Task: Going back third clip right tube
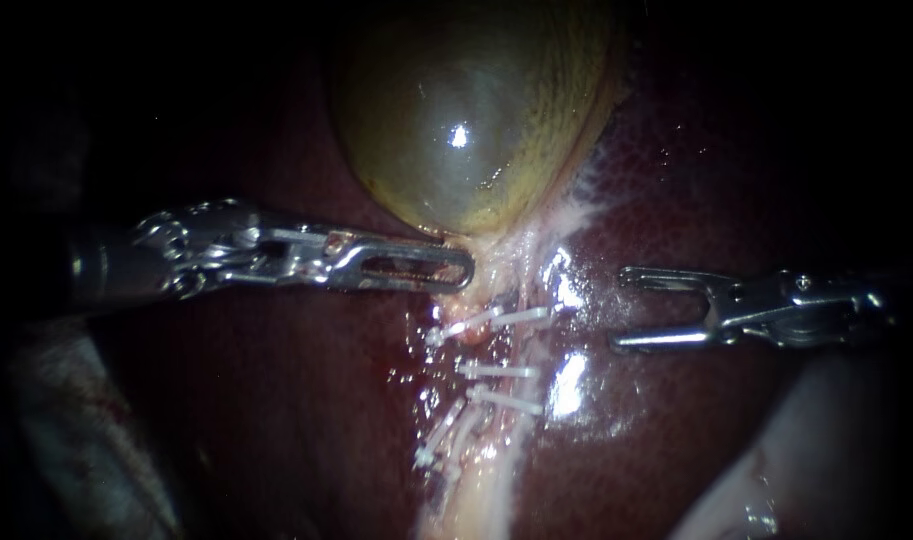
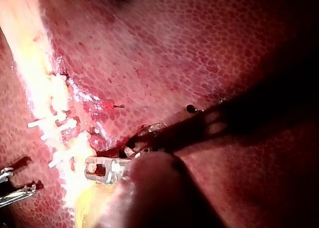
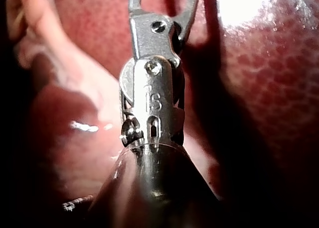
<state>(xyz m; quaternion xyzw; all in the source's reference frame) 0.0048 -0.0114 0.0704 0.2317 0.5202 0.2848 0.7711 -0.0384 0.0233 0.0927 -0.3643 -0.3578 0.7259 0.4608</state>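
Although near the clips (image 1: 501, 372), the end effector of the right instrument (image 1: 618, 308) gapes wide, gripping nothing.

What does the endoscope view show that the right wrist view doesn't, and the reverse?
Only the endoscope view shows the rounded greenish gallbladder, the thin white clips across the pale tubes, and the silver left instrument. Only the right wrist view shows the dark round shaft behind the joint of the silver right instrument. Both show that instrument, jaws open, over the dark red liver.
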